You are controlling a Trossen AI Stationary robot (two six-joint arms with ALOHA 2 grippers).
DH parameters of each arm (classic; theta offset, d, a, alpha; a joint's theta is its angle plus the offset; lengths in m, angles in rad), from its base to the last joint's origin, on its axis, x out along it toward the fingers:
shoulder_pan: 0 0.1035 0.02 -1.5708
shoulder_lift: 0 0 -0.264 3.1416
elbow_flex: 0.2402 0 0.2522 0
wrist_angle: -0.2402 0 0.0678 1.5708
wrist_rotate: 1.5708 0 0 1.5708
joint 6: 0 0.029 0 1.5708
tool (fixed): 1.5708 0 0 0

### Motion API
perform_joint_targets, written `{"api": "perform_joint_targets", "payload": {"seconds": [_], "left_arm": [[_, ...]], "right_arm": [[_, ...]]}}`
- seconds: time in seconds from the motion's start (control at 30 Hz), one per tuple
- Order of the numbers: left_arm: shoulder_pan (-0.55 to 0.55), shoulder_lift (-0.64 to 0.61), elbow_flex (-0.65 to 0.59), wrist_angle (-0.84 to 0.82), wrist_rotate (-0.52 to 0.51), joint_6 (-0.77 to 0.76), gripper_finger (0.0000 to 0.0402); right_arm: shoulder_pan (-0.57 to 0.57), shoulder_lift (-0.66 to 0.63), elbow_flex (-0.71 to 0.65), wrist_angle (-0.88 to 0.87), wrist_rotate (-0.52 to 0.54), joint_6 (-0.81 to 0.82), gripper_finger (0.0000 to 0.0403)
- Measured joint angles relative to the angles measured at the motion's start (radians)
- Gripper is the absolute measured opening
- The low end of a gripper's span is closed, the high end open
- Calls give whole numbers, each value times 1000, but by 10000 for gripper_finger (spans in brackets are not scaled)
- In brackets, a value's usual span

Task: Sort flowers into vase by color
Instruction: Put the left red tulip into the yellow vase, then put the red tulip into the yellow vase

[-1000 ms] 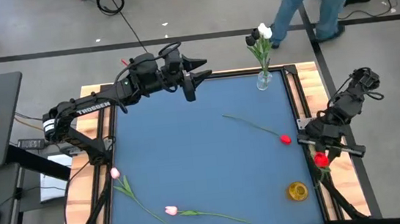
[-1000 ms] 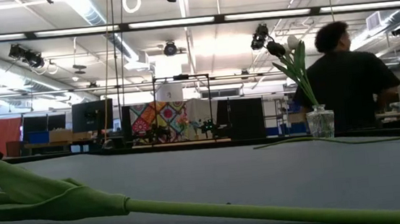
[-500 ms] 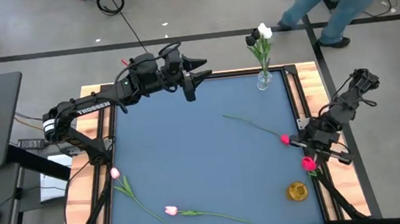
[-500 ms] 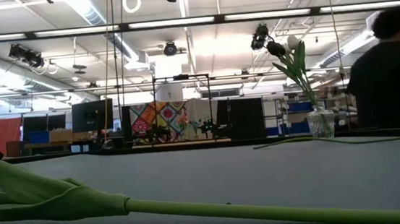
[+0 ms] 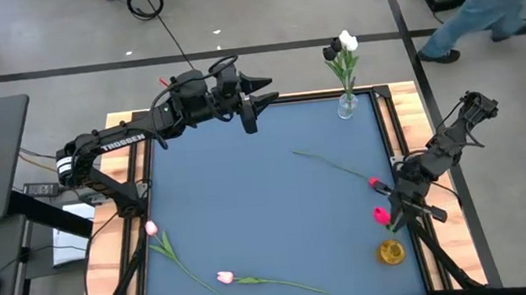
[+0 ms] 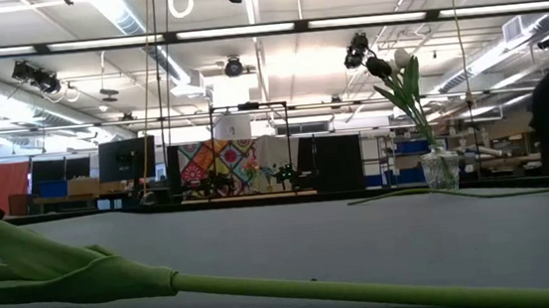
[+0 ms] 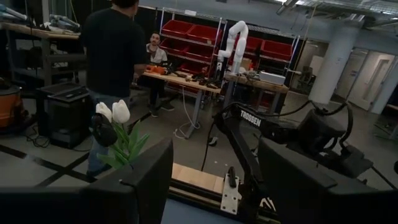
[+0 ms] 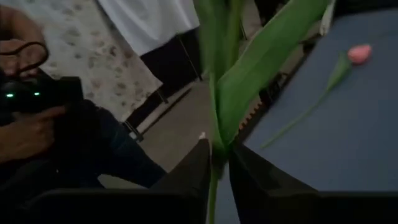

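Observation:
A clear glass vase (image 5: 347, 106) stands at the table's far right corner and holds white and black tulips (image 5: 344, 43), also seen in the low view (image 6: 402, 73). One red tulip (image 5: 375, 183) lies on the blue mat, its stem running toward the middle. My right gripper (image 5: 397, 204), near the right edge, is opening around a second red tulip (image 5: 382, 215). An amber vase (image 5: 391, 250) stands at the near right. Two pink tulips (image 5: 150, 229) (image 5: 224, 278) lie at the near left. My left gripper (image 5: 260, 97) waits open over the far edge. My right gripper is loosening around the red tulip's thin green stem (image 8: 214, 163), close below a broad leaf (image 8: 267, 62). The fingers lie across the stem. The flower is lifted clear of the table, its red head beside the gripper toward the table's left.
The mat's middle (image 5: 248, 197) is bare. A long green stem (image 6: 316, 288) lies close in front of the low camera. A person (image 5: 481, 1) walks on the floor beyond the far right corner. Wooden rails (image 5: 405, 114) edge the table.
My right gripper has moved from beyond the table's right edge toward the left, bringing the red tulip in over the mat, and has begun to open around its stem. The person behind the table has walked off to the right.

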State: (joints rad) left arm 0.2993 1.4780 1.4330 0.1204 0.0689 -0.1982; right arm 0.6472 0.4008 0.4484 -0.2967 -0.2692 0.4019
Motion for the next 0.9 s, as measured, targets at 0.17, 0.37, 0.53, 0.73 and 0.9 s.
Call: {"api": "perform_joint_targets", "payload": {"seconds": [0.17,0.37,0.53,0.73,0.9], "left_arm": [[0,0,0,0,0,0,240],[0,0,0,0,0,0,240],[0,0,0,0,0,0,240],[0,0,0,0,0,0,240],[0,0,0,0,0,0,240]], "right_arm": [[0,0,0,-69,7,63,83],[0,-2,14,-178,13,253,88],[0,-2,80,-362,103,365,87],[-1,-2,163,-487,280,391,87],[-7,-2,200,-483,368,439,87]]}}
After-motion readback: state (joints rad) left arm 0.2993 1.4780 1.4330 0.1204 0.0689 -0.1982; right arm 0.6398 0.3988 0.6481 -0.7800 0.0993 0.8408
